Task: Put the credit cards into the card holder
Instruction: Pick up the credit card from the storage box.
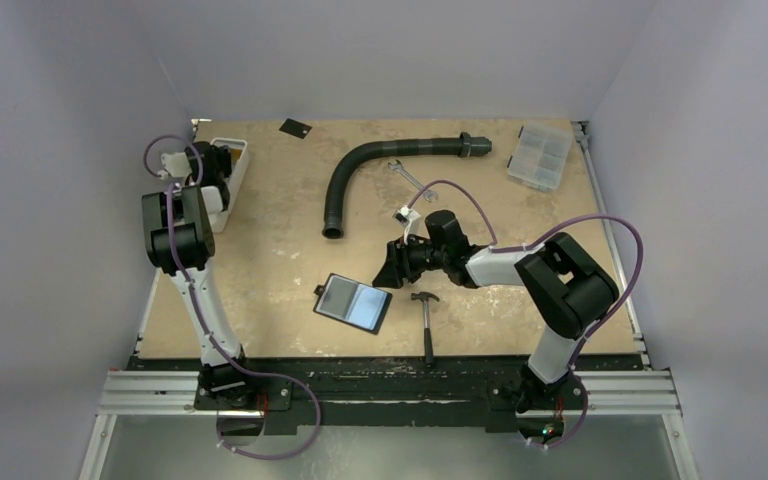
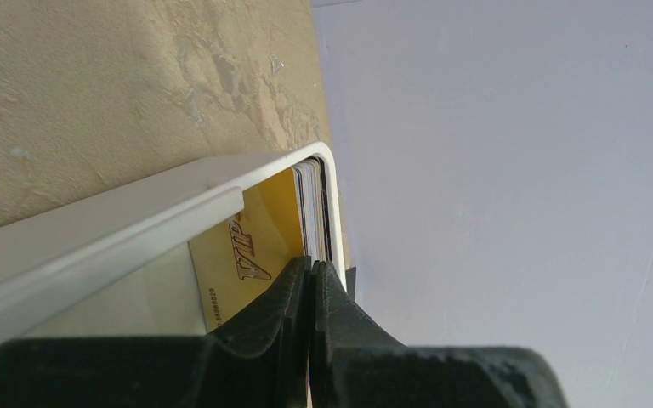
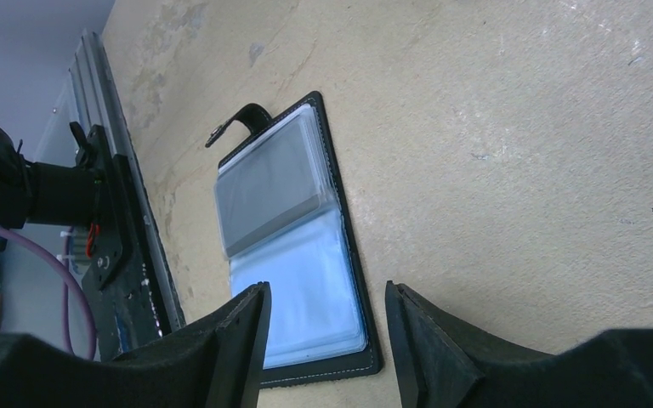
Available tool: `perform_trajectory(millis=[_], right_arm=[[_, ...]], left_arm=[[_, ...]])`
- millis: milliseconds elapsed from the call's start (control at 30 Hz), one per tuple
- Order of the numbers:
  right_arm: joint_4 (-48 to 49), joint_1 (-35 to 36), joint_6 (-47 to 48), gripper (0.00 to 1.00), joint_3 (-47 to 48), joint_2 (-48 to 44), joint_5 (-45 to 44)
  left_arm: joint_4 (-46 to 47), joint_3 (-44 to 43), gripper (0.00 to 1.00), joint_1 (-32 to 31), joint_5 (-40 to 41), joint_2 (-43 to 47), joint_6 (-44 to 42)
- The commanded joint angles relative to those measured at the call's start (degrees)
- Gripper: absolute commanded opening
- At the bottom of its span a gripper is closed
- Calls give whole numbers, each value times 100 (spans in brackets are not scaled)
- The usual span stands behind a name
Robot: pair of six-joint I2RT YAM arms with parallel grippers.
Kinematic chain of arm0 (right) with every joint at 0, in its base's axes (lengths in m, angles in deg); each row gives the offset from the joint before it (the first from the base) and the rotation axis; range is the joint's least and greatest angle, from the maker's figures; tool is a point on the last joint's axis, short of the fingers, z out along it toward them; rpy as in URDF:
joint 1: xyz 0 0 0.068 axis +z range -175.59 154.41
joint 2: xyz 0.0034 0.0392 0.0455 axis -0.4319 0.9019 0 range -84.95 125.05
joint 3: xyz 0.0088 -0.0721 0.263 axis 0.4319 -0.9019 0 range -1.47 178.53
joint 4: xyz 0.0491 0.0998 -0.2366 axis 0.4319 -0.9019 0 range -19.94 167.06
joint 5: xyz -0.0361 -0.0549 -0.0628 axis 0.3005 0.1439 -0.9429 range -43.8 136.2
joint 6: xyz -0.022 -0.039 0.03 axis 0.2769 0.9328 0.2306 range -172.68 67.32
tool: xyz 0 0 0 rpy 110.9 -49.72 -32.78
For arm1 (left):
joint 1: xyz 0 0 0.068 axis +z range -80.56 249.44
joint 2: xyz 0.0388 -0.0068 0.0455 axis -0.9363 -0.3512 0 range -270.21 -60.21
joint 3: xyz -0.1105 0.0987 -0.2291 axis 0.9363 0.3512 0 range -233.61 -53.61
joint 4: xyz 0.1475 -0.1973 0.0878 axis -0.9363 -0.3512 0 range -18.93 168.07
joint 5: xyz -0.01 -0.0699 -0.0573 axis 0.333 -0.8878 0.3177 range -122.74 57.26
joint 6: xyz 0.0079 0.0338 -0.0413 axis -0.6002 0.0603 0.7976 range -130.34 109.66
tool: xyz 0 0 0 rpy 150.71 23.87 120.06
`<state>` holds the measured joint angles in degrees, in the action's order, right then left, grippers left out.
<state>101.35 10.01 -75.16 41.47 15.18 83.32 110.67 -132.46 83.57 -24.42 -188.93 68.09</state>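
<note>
The credit cards (image 2: 313,208) stand on edge as a stack at one end of the white tray (image 2: 136,223), beside a gold VIP card (image 2: 251,246). The left gripper (image 2: 310,266) has its jaws pressed together at the stack's edge; whether a card is pinched cannot be determined. One dark card (image 1: 294,128) lies apart at the table's far edge.

The card holder (image 3: 293,238) lies open and flat, glossy pockets upward, below the right gripper (image 3: 325,293), whose fingers stand apart and hold nothing.

A hammer (image 1: 426,318) lies just beside the card holder. A corrugated hose (image 1: 360,165), a wrench (image 1: 410,180) and a clear compartment box (image 1: 540,157) lie farther back. The table (image 1: 280,230) is worn tan board, enclosed by pale walls.
</note>
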Motion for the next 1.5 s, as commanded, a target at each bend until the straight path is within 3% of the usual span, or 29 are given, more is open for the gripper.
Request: perform_trajectory(millis=[0,200,300,367,600,733,833,933,1267,1467], right_arm=[[206,-17,-11,59,-31,-38,145],[241,-19,-28,59,-49,-47,169],[247,-18,-28,59,-49,-63,165],[256,-23,-37,59,-57,-65,176],[298,-19,-62,59,-57,-40,196],[306,-17,-72,59,-48,-20,211],[306,-19,-72,59,-49,-4,195],[313,-25,-81,59,-40,19,196],[322,-18,-81,59,-14,76,243],[313,-19,-72,58,-30,59,242]], left_arm=[[-25,-179,0,54,-53,451,-66],[-268,-325,0,85,-155,515,-92],[-581,-448,28,107,-295,468,-140],[-803,-502,41,103,-292,461,-224],[-1515,-698,62,83,54,361,-468],[-2110,-1159,64,77,159,48,-469],[-1994,-1279,64,66,62,-164,-396],[-1783,-1297,73,34,-53,-322,-296],[-1638,-1212,75,-146,263,-392,-87],[-851,-804,56,-251,383,-343,-66]])
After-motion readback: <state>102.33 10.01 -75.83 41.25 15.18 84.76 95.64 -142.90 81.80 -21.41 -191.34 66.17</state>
